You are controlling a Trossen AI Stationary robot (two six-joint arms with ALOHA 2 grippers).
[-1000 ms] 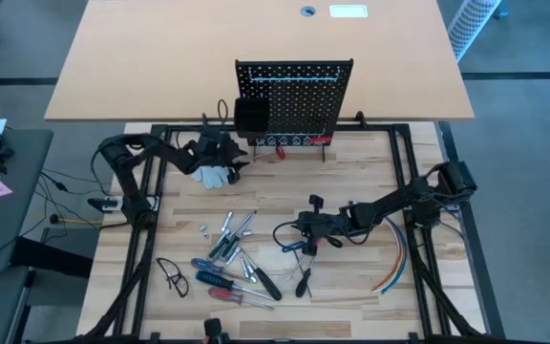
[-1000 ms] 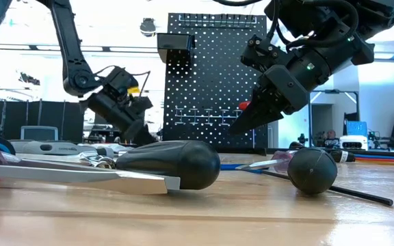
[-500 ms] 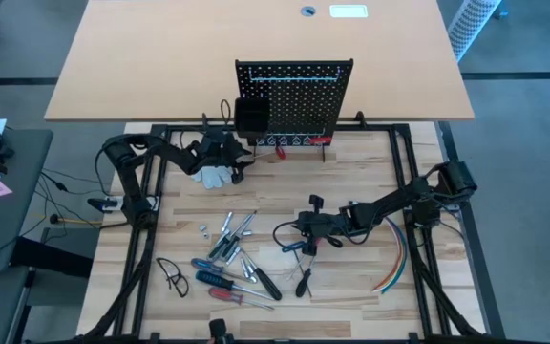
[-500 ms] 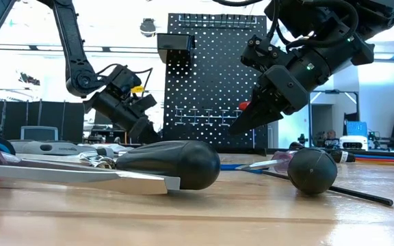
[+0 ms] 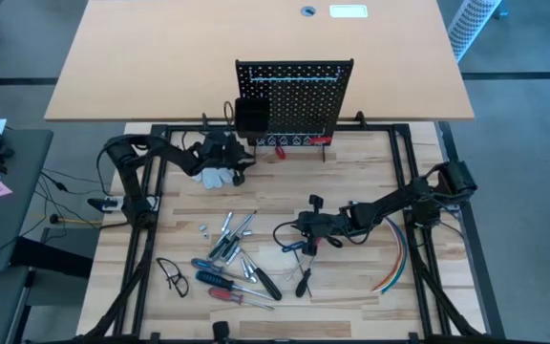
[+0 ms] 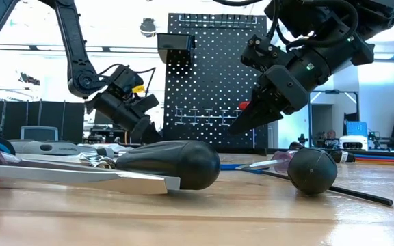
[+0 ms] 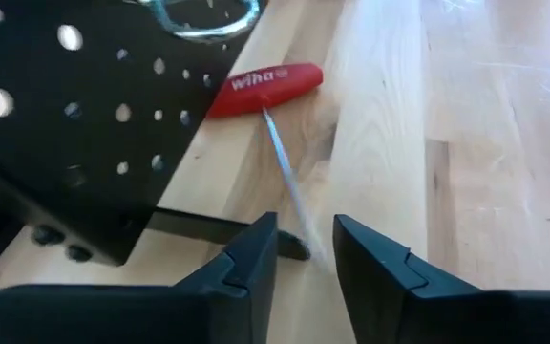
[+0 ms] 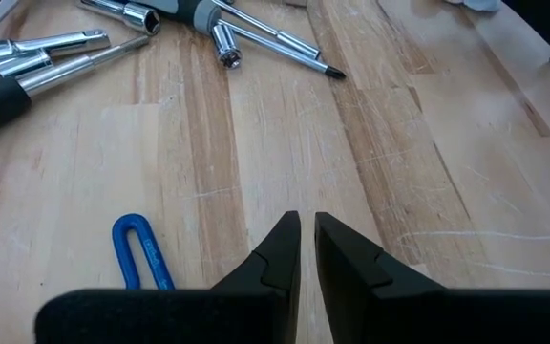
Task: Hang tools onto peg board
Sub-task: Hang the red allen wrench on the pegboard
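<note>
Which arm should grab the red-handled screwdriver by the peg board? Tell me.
Left. The left gripper already straddles the shaft of the red-handled screwdriver beside the peg board. The right gripper sits mid-table, empty, near a blue loop.

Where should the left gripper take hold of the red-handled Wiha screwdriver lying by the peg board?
Probably the thin steel shaft, from above: it lies flat on the wooden table, pointing toward the left gripper, while the red handle sits close against the black perforated peg board.

Dark jointed arms; looping black cables
</note>
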